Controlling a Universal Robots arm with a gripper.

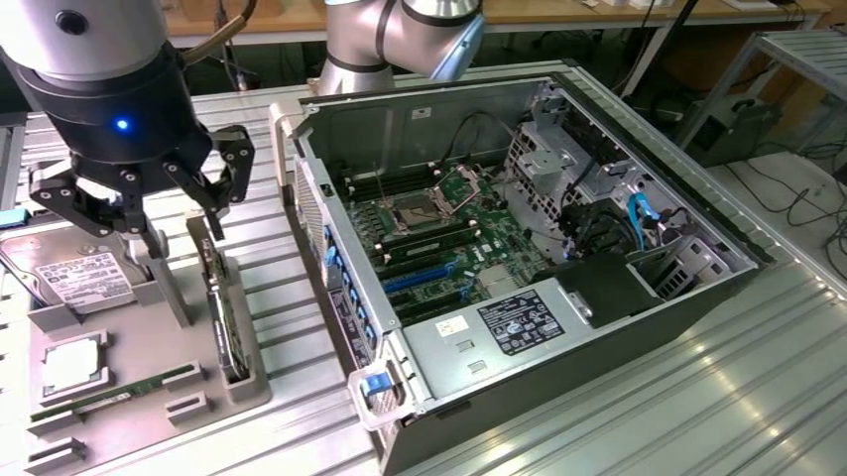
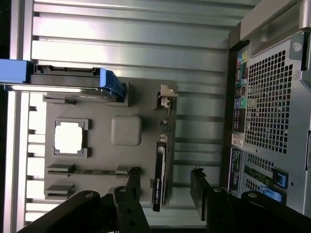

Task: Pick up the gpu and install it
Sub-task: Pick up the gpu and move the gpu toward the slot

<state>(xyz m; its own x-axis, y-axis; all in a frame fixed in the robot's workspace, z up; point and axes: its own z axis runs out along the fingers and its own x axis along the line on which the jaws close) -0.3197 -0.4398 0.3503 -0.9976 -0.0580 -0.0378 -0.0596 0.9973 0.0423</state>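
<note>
Hand: the black robot gripper (image 2: 165, 171) is open wide and holds nothing.
Fingers: the two black fingers (image 2: 197, 182) stand one on each side of the card. In the wrist view there is a gap on both sides, so they do not touch it.
Card: the gpu (image 1: 222, 307) is a thin, flat, dark card. It stands on its long edge in a slot of the tray, right under the hand.
Card end: a small pale metal bracket (image 2: 167, 92) sits at the end of the card away from the fingers.
Tray: the flat grey plastic tray (image 1: 139, 332) lies on the ribbed silver metal table (image 1: 688, 397), beside the computer on the exterior view's left.
Other parts in the tray: a silver hard drive with a white label (image 1: 73, 273), a square silver chip (image 1: 73, 365) and a slim green memory stick (image 1: 126, 392).
Computer: the big black and grey computer case (image 1: 384, 129) lies on its side with the cover off. Its green main board (image 1: 497, 238) faces up.
Work so far: the card sits in the tray, not yet in the computer.
</note>
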